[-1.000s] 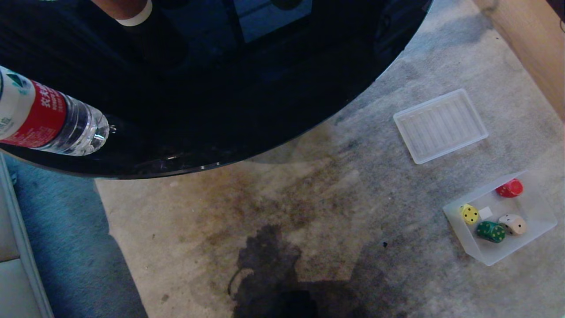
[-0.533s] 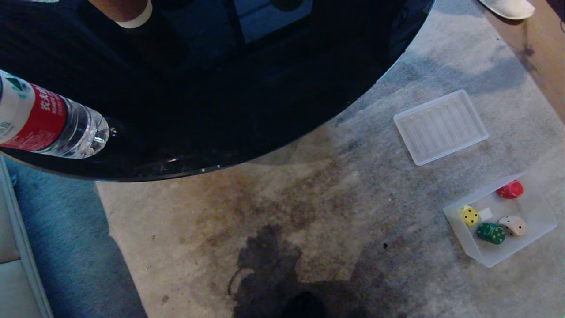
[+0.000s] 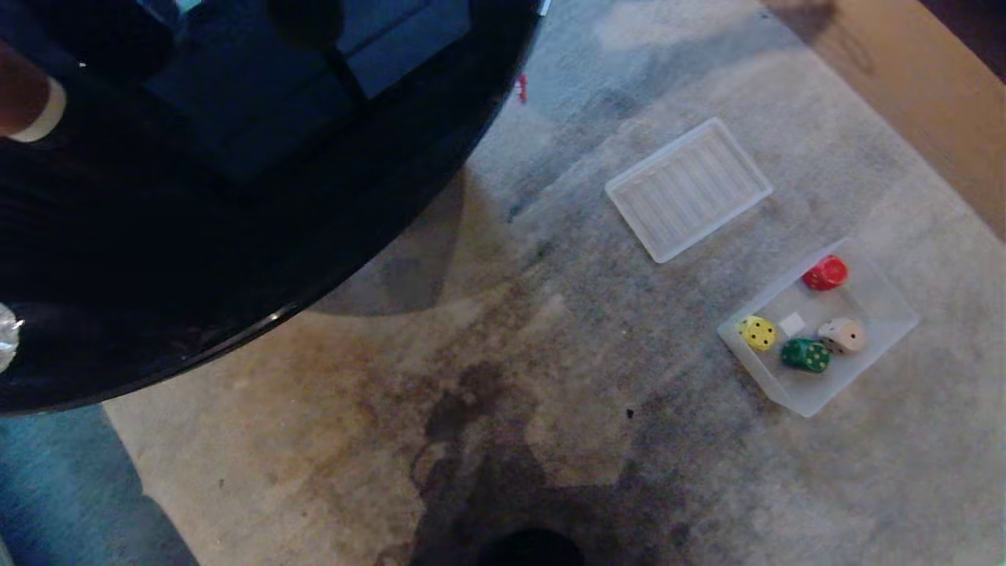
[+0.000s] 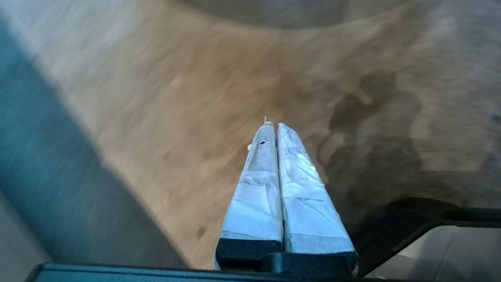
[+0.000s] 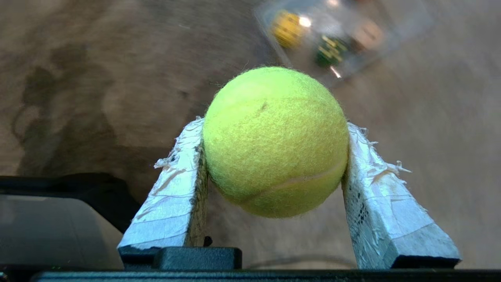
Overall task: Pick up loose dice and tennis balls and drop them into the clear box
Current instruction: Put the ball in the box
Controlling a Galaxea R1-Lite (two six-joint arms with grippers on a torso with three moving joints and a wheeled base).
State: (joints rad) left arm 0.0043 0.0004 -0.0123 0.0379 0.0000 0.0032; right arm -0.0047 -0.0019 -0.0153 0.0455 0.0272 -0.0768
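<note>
- Ball (image 5: 275,141): one fuzzy yellow-green tennis ball sits pinched between the jaws of the right gripper (image 5: 274,129), clear of the carpet (image 3: 550,377), as the right wrist view shows.
- Box (image 3: 892,303) lies on the carpet off to the right in the head view; neither arm shows in that view.
- Four dice lie inside the box: yellow (image 3: 758,332), green (image 3: 805,354), beige (image 3: 842,335) and red (image 3: 824,273). A small white sticker (image 3: 791,323) marks its floor.
- Lid (image 3: 688,189), flat and ribbed, lies on the carpet apart from the box, further from the robot.
- Left gripper (image 4: 273,126) hangs over bare carpet with its jaws pressed together, holding nothing.
- Dark round tabletop (image 3: 236,196) fills the upper left of the head view; no loose die or second ball is visible anywhere.
- Step in hand, by my reading: carrying the gripped ball toward the box, which shows blurred beyond the ball in the right wrist view.
- Next move likely calls for bringing the ball squarely over the box's free floor, low enough not to bounce out, then spreading the jaws.
- Risk: the box is shallow and a ball rebounds readily off the dice.
</note>
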